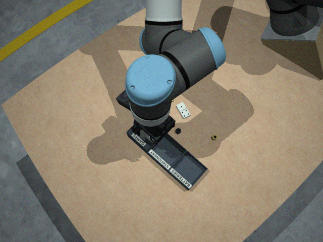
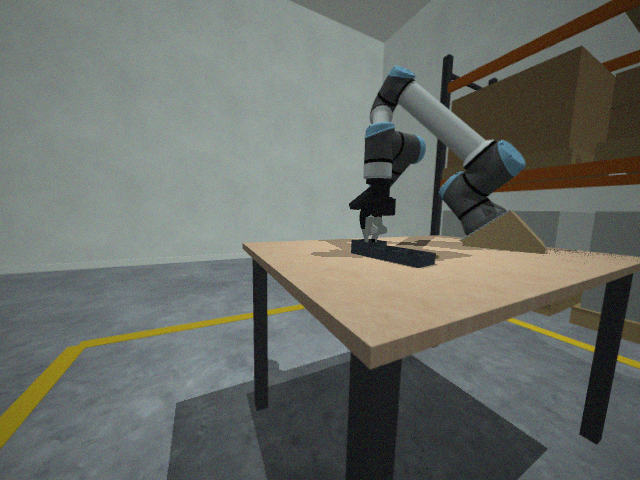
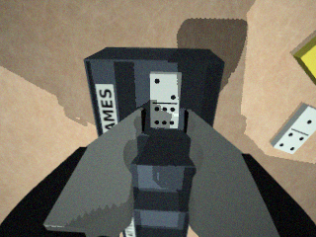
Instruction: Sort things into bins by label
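1. The step in hand looks like releasing the first domino (image 3: 165, 89) into the GAMES section of the dark bin tray (image 1: 198, 178) (image 2: 395, 253) (image 3: 158, 53). It shows within that section's walls, though whether it lies on the floor I cannot tell.
2. The gripper (image 1: 153, 138) (image 2: 370, 240) (image 3: 165, 111) is parted slightly, with narrow gaps beside the domino; it seems released.
3. Good practice: widen modestly, avoid the section walls, then lift straight up (a snagged rim could tip the tray).
4. The wrist points steeply down, fingers low at the tray's GAMES end, the forearm reaching over the table.
5. The second domino (image 1: 183, 110) (image 3: 298, 129) lies on the table and probably belongs in GAMES too.
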Robot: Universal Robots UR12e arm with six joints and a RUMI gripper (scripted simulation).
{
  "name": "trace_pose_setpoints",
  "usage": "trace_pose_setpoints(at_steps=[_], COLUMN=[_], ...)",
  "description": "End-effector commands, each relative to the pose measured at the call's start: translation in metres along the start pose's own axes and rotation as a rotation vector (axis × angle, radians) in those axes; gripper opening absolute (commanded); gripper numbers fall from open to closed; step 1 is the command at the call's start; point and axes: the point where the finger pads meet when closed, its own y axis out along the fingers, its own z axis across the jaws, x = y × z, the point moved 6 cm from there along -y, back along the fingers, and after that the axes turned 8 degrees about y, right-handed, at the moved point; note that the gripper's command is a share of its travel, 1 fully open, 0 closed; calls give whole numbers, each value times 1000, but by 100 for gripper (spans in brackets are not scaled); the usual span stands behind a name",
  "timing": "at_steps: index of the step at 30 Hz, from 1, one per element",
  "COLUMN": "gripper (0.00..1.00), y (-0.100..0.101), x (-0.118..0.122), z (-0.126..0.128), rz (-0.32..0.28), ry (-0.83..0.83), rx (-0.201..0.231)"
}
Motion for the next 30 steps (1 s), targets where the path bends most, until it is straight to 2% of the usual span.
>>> trace_pose_setpoints(at_steps=[1, 15, 20, 29, 30], gripper=[19, 19, 19, 19, 24], y=[-6, -22, -44, -44, -44], x=[0, 0, 0, 0, 1], z=[0, 0, 0, 0, 8], rz=[0, 0, 0, 0, 0], ry=[0, 0, 0, 0, 50], rx=[-1, -1, -1, -1, -1])
